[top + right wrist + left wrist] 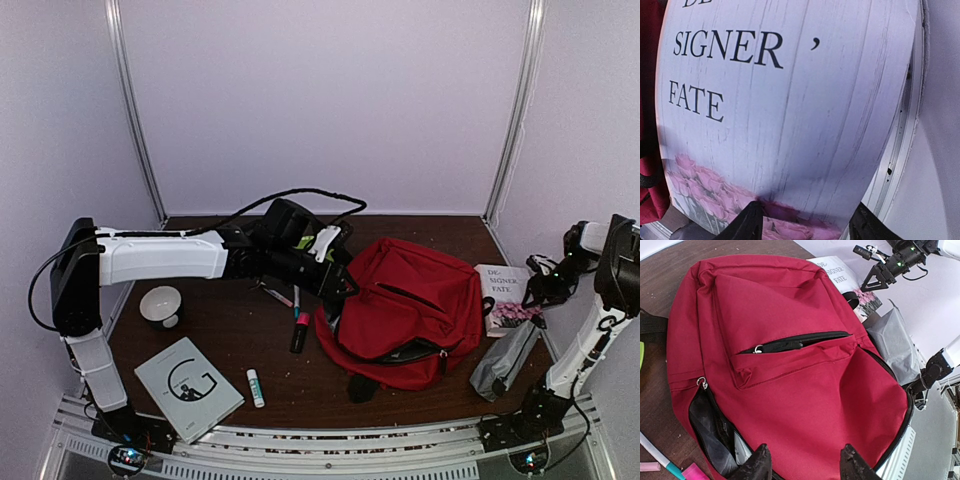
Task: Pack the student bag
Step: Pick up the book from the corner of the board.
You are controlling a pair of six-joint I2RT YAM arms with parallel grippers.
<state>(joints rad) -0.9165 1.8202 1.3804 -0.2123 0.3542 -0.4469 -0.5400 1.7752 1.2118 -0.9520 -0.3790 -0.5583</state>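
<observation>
Plainly, white walls [330, 100] ring the brown table [215, 300]; left end effector [805, 460] and right end effector [806, 220] both gape.

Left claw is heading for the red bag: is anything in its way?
Nothing visible. The left claw hangs open directly over the red fabric of the student bag, with no object between them. The pens lie off to one side.

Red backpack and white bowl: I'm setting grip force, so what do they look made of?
The student bag looks like matte woven synthetic fabric, probably nylon or polyester: soft creases, stitched seams. The bowl looks smooth and rigid, ceramic or plastic; its look leaves that open.
</observation>
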